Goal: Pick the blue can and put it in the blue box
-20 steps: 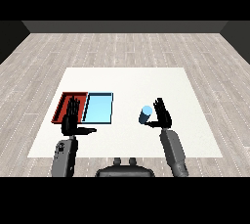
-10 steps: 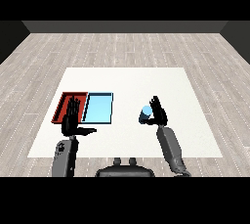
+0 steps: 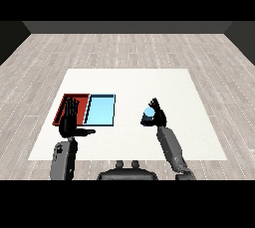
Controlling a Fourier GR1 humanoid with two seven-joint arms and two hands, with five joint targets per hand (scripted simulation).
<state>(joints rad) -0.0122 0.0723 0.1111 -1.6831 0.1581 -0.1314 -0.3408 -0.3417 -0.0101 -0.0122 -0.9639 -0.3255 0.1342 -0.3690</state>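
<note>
The blue can [image 3: 148,115] stands upright on the white table right of the middle. My right hand [image 3: 158,116] is against its right side, fingers curling round it from behind and the thumb side. The light blue tray [image 3: 101,109] lies to the left of the can, with the red tray [image 3: 64,105] beside it further left. My left hand [image 3: 69,123] is raised with straight fingers in front of the red tray's near end, thumb pointing right, holding nothing.
The white table [image 3: 129,85] stretches out behind the trays and the can. Grey wooden floor surrounds it. My right forearm [image 3: 170,147] slants in from the lower right.
My right hand has shifted left and closed in on the blue can, its fingers now curling round it. The left hand has shifted slightly to the left.
</note>
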